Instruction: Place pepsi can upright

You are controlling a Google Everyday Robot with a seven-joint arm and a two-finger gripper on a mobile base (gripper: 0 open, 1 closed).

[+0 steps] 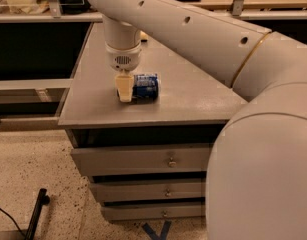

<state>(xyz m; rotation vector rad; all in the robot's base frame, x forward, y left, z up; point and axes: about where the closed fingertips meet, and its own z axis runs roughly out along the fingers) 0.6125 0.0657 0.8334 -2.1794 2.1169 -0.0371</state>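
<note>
The pepsi can [146, 86] is dark blue with white lettering. It lies on its side on the grey cabinet top [193, 94], near the front left. My gripper [126, 93] hangs straight down from the white arm [183, 29]. It is right at the can's left end, with its cream tip reaching down to the surface. The can's left end is hidden behind the gripper.
The cabinet has three drawers [143, 159] below its top. A dark shelf unit [33, 39] stands to the left. A small yellowish object [143, 35] lies at the back of the top. My arm's large near segment [263, 169] fills the right foreground. A black cable and stick [35, 214] lie on the floor.
</note>
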